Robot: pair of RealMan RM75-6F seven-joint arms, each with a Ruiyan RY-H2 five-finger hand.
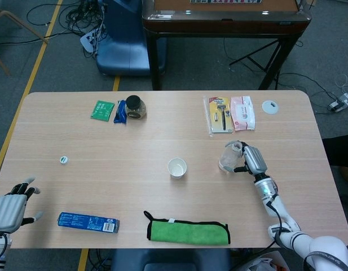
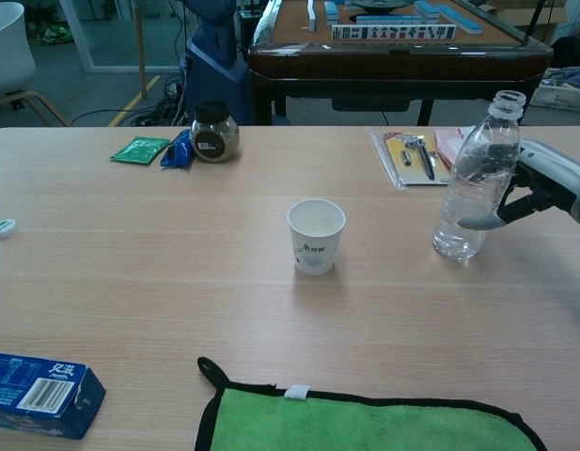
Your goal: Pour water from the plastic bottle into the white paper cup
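Gripping the plastic bottle (image 2: 473, 178) at the table's (image 1: 162, 203) right side, near the right edge, with the right hand (image 2: 543, 183), fingers wrapped round its lower body; bottle uncapped, leaning slightly, base apparently touching the tabletop. Resting at the front left corner, the left hand (image 1: 9, 208), fingers spread, holding nothing. Standing mid-table, well left of the bottle, the white paper cup (image 2: 316, 235), upright. Probably needing a release, opening the fingers, then drawing the hand away, leaving the bottle standing on the table.
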